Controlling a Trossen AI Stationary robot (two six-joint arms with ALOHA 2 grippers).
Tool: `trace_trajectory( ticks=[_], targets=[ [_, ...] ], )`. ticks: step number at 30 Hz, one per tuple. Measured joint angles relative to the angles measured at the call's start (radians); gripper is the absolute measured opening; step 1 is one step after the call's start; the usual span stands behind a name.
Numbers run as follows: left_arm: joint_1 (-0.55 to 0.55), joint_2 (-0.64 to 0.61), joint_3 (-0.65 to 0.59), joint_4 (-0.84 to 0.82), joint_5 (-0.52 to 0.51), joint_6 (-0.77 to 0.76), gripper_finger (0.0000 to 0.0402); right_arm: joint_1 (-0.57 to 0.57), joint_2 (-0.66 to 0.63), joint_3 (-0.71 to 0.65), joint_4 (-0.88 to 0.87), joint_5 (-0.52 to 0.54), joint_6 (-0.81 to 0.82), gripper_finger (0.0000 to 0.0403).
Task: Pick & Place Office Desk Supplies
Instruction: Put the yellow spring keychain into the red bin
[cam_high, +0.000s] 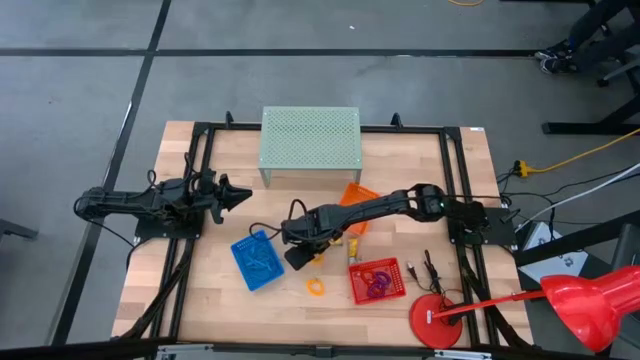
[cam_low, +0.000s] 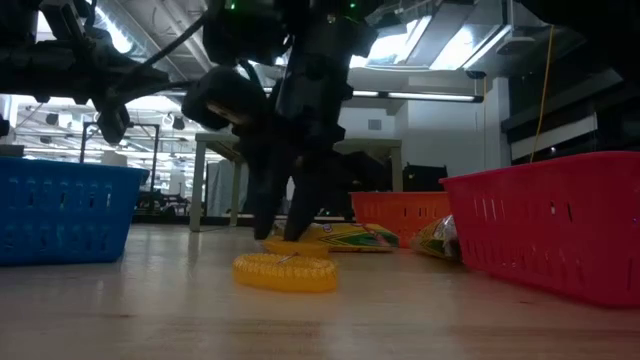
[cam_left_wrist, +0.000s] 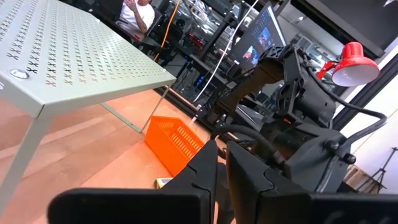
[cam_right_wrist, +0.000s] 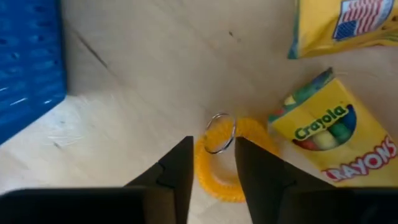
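The right tool (cam_right_wrist: 211, 163) was found lowered to the table (cam_high: 200, 290) near its middle, fingers apart, straddling a yellow coil loop (cam_right_wrist: 217, 180) with a thin metal ring (cam_right_wrist: 221, 132) attached. No grip on the loop could be confirmed; the fingers stood either side of it.

In the right wrist view a yellow Crayola crayon box (cam_right_wrist: 336, 134) was seen just beside the loop, with a second yellow packet (cam_right_wrist: 348, 25) beyond it and the blue basket (cam_right_wrist: 28, 62) off to the other side. None of this detail was legible from the high view, where the right tool (cam_high: 300, 245) and its arm covered the spot.

A second yellow coil loop (cam_low: 285, 271) was recorded lying apart on bare table, in front of the tool in the low view; it also showed in the high view (cam_high: 316, 287) between the blue basket (cam_high: 258, 260) and the red basket (cam_high: 377, 280). The red basket's contents were coil loops, purple ones among them. An orange basket (cam_high: 358, 200) was partly hidden by the right arm.

The left tool (cam_high: 235, 195) was held off at the table's left side, fingers nearly together with nothing between them. The pale green perforated stand (cam_high: 310, 140) stood at the far edge. A red lamp (cam_high: 585, 305) was cut off at the frame edge.
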Motion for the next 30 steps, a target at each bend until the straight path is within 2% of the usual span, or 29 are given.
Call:
trace_trajectory(
  ticks=[8,17,30],
  targets=[
    [0.0,0.0,0.0,0.0,0.0,0.0,0.0031,-0.002,0.0,0.0,0.012,0.011,-0.034,0.0011],
    [0.0,0.0,0.0,0.0,0.0,0.0,0.0031,-0.002,-0.02,0.0,0.008,0.003,-0.045,0.0004],
    [0.0,0.0,0.0,0.0,0.0,0.0,0.0031,0.025,-0.175,0.0,-0.108,0.051,-0.016,0.0001]
  ],
)
